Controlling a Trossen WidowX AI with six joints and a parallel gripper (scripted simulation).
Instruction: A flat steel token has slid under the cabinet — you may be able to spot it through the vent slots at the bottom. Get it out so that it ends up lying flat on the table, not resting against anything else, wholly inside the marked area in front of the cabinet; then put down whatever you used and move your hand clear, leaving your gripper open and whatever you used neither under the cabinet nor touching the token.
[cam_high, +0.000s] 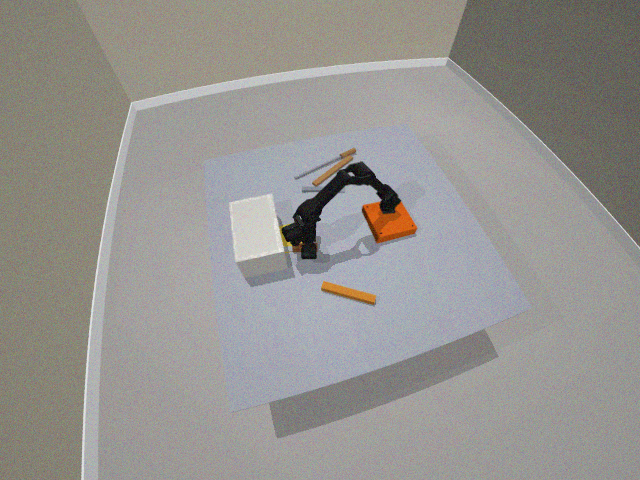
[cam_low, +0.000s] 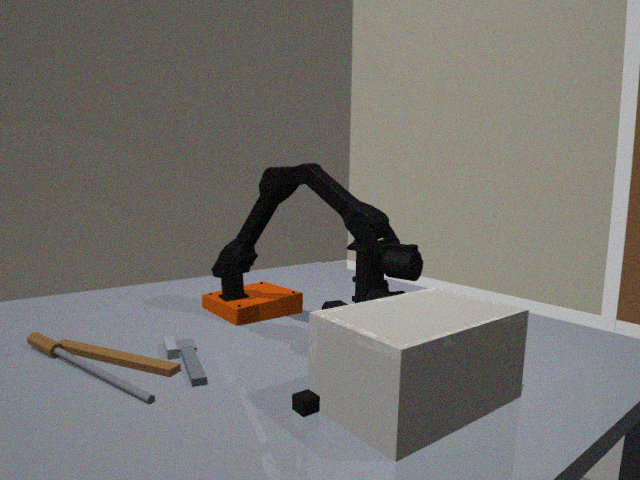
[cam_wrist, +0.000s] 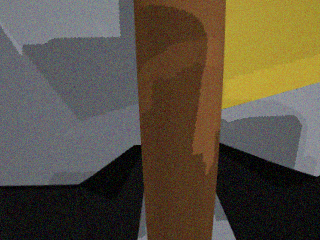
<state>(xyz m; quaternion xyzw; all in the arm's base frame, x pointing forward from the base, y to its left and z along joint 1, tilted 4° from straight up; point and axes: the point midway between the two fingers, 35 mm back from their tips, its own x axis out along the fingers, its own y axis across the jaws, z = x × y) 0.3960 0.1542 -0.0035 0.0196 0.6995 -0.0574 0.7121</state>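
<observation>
My gripper (cam_high: 309, 251) (cam_wrist: 175, 152) is shut on the brown wooden handle (cam_high: 298, 248) (cam_wrist: 175, 200) of a tool, low over the table just in front of the cabinet. The tool's far end points toward the cabinet and cannot be made out. The white cabinet (cam_high: 255, 227) (cam_low: 356, 372) stands on the table. The yellow marked area (cam_high: 285, 237) (cam_wrist: 272, 45) lies in front of it, partly hidden by my arm in the top view and just beside the handle in the wrist view. The steel token is not visible, and neither are the vent slots.
A rod with a wooden handle (cam_high: 317, 167) (cam_low: 103, 377), a wooden stick (cam_high: 333, 170) (cam_low: 118, 356) and a grey metal piece (cam_high: 323, 189) (cam_low: 192, 364) lie to one side. An orange bar (cam_high: 348, 292) lies on the other. A black cube (cam_low: 305, 403) is beside the cabinet.
</observation>
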